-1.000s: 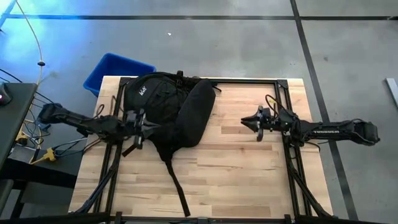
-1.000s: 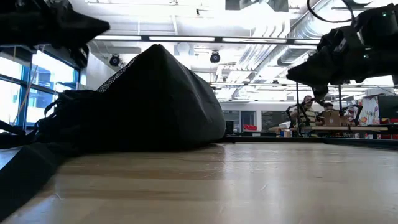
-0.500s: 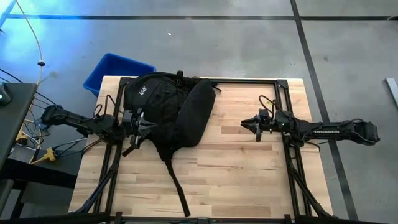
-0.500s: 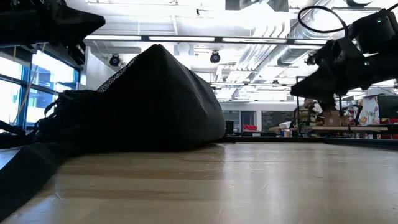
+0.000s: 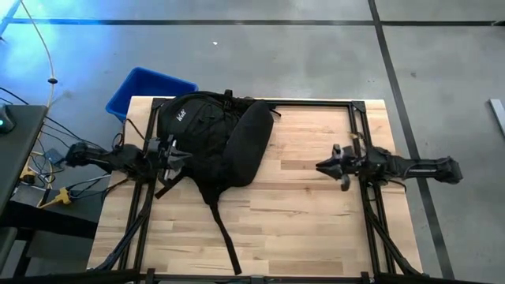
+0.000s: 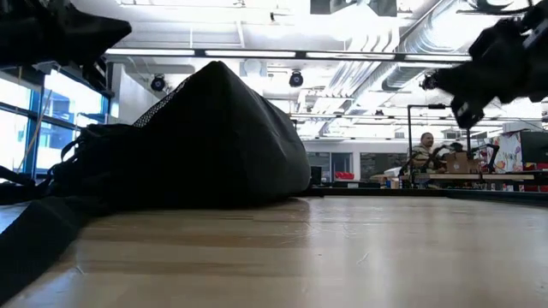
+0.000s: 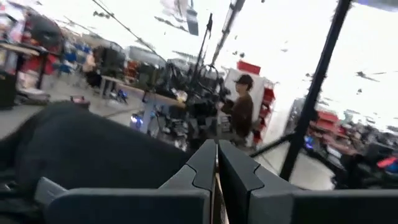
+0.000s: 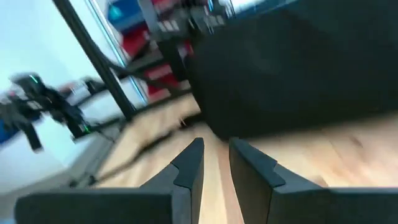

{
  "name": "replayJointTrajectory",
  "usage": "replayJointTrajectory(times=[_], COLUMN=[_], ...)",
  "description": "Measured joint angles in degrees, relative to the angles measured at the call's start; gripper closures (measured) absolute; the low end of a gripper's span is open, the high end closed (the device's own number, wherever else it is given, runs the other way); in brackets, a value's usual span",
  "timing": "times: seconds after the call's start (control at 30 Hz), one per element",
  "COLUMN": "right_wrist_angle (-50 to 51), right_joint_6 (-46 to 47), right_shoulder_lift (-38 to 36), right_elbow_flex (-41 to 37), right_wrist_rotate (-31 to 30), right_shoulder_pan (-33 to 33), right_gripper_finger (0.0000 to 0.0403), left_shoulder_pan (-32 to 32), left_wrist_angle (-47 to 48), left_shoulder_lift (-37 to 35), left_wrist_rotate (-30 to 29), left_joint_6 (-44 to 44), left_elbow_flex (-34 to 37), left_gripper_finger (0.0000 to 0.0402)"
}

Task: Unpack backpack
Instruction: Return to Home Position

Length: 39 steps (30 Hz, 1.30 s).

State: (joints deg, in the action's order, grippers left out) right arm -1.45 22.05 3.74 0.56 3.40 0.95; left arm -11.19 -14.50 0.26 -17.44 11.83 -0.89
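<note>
Backpack (image 5: 209,138) lies upper left on wooden table (image 5: 308,221); left gripper (image 5: 185,158) closed, right gripper (image 5: 320,166) slightly parted, both empty; person (image 6: 425,147) sits background right.

Backpack logo: small white logo (image 5: 181,115) on the black backpack (image 5: 213,146); lettering not legible.
Other text: none readable.
</note>
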Motion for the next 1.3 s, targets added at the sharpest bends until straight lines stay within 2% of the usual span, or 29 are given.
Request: replayJointTrajectory(times=[0.07, 0.2, 0.47, 0.83, 0.93, 1.0, 1.17, 1.23, 1.3], right_wrist_angle=[0.02, -3.64, -2.85, -0.87, -0.55, 0.19, 0.21, 0.23, 0.24], right_joint_6=[-0.02, 0.01, 0.00, -0.42, -6.74, -9.46, -17.48, -19.19, -19.42], right_shoulder_lift=[-3.87, -3.62, -2.59, -2.55, -2.55, -2.49, -2.05, -2.01, -2.00], right_elbow_flex=[-0.02, -0.02, -0.02, -0.02, -0.02, -0.04, -0.02, -0.03, -0.02], right_wrist_rotate=[0.04, 0.00, 0.04, 0.00, -0.98, -1.03, -1.44, -1.44, -1.44], right_shoulder_pan=[0.13, 0.41, 0.54, 0.54, 0.61, 0.58, 0.54, 0.54, 0.54], right_gripper_finger=[0.0341, 0.0341, 0.0341, 0.0341, 0.0341, 0.0341, 0.0341, 0.0341, 0.0341], left_shoulder_pan=[0.78, 3.21, 10.27, 11.20, 11.18, 11.01, 10.08, 9.64, 9.25], left_wrist_angle=[1.41, 2.88, 4.87, 5.74, 4.26, 5.13, 7.90, 8.59, 9.12], left_shoulder_lift=[-0.06, -0.12, 0.69, 1.13, 1.06, 1.04, 1.07, 1.08, 1.06], left_wrist_rotate=[-0.38, -0.74, -1.59, -2.75, -3.17, 1.47, 21.09, 23.66, 23.83], left_joint_6=[-0.04, -0.02, -0.02, -0.01, 1.30, 1.83, -3.90, -4.44, -4.48], left_elbow_flex=[0.25, 0.22, 0.21, 0.21, 0.16, 0.17, 0.16, 0.16, 0.16], left_gripper_finger=[0.0402, 0.0402, 0.0402, 0.0402, 0.0402, 0.0402, 0.0402, 0.0402, 0.0402])
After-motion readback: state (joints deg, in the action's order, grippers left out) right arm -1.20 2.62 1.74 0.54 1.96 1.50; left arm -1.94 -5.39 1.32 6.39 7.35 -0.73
